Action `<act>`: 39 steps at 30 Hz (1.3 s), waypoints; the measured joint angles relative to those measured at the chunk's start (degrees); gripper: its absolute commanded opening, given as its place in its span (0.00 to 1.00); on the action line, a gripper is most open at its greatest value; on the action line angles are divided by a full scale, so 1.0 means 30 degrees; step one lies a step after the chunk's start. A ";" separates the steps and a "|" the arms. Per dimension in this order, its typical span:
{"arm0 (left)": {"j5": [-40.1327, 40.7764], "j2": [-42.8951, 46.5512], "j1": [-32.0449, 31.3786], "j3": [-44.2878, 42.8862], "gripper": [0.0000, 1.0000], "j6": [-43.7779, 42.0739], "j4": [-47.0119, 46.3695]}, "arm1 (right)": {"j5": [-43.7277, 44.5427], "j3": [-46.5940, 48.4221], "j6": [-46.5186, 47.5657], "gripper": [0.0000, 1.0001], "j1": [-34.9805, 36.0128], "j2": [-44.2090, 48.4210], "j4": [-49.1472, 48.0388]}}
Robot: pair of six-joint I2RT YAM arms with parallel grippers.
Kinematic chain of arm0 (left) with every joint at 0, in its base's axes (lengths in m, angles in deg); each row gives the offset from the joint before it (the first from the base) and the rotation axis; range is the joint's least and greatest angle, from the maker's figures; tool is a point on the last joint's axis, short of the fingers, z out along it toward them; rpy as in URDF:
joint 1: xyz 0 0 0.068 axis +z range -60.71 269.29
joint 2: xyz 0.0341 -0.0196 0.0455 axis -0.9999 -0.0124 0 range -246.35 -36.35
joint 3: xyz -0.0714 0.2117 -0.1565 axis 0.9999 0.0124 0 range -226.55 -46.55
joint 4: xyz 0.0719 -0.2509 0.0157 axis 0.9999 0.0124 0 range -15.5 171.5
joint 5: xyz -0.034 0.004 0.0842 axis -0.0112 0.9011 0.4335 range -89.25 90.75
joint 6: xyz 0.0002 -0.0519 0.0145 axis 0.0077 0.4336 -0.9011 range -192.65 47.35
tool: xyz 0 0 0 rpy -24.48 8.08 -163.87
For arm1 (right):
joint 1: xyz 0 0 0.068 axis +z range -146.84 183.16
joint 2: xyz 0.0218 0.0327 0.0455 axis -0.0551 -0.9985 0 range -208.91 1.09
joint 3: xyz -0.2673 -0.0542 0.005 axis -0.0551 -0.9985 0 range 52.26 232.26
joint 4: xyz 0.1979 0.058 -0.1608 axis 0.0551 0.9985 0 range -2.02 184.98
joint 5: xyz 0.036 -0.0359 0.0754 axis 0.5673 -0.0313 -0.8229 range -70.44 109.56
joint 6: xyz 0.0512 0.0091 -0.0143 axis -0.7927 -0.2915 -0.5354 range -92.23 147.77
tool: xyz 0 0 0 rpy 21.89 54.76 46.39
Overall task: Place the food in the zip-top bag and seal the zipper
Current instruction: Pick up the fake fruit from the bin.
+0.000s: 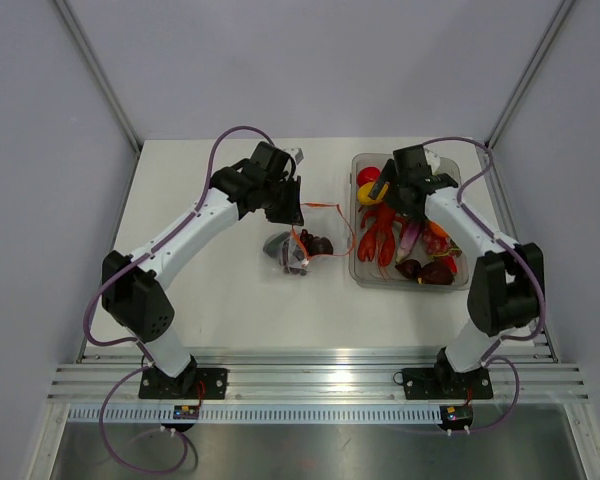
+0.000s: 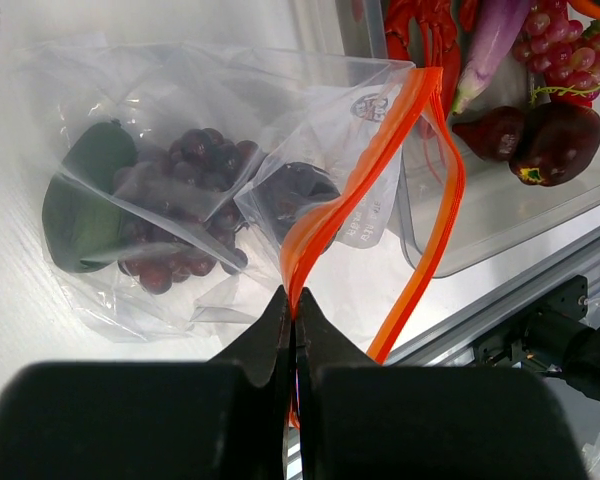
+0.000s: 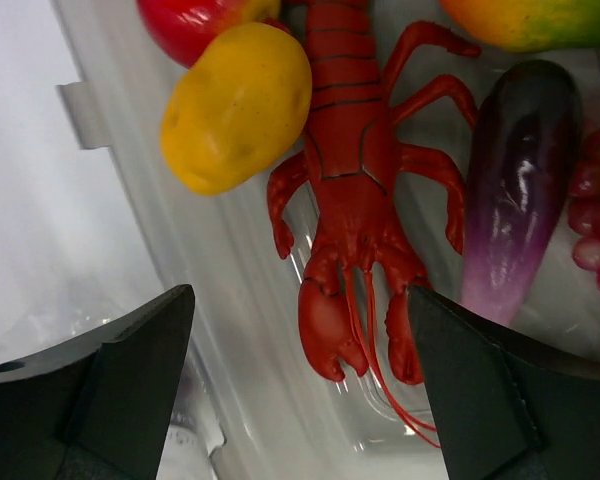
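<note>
Left fingers (image 2: pixel 265 345) clenched on the thin orange zipper strip (image 2: pixel 380 170), right fingers (image 3: pixel 140 360) spread wide and empty, I hover over the white desk (image 1: pixel 210 300). The rigid clear tub (image 3: pixel 220 300) sits under my right fingers; the floppy see-through zip-top bag (image 2: pixel 180 80), holding dark grapes (image 2: pixel 185 160) and a green piece (image 2: pixel 80 195), lies just left of it, mouth toward it. A red toy lobster (image 3: pixel 350 200) lies below the gap of my right fingers, its long axis across their closing line, so it is my likely next pick.

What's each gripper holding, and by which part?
The left gripper is shut on the zip-top bag, pinching its orange zipper. The right gripper is open above the red lobster, holding nothing.
</note>
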 measured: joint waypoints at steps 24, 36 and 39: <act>0.0022 0.0000 0.0000 0.0284 0.00 -0.0364 0.0146 | -0.3053 0.5340 -0.1807 0.59 -0.1064 -0.8043 -0.1588; 0.0000 0.0000 0.0000 0.0787 0.00 -0.0415 0.0066 | -0.2907 0.1515 -0.1887 0.31 -0.1137 -0.3905 -0.2310; 0.0000 0.0007 0.0000 0.0787 0.00 -0.0423 0.0044 | -0.2965 -0.0670 -0.1683 0.32 -0.1144 -0.0080 -0.2492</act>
